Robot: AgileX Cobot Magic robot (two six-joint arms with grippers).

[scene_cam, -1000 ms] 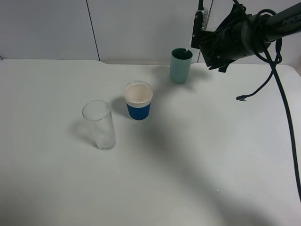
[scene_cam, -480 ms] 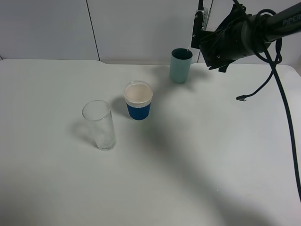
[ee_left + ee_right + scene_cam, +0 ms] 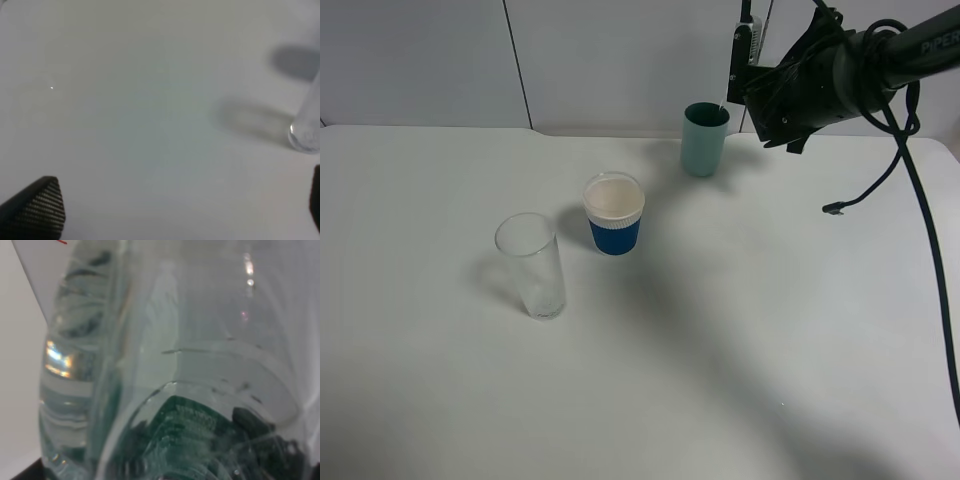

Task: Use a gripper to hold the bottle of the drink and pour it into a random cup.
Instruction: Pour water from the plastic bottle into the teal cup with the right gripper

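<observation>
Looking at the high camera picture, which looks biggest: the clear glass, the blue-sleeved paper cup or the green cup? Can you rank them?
1. clear glass: plainly the tallest.
2. paper cup and green cup: too close to rank. The paper cup looks wider, but the green one stands farther from the camera.

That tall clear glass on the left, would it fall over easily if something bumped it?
The glass is tall and narrow, so a nudge near its rim would probably tip it. It looks empty, so it is likely light and would slide easily on the smooth table. If it is real glass, it is stiff and might break in a fall.
</observation>
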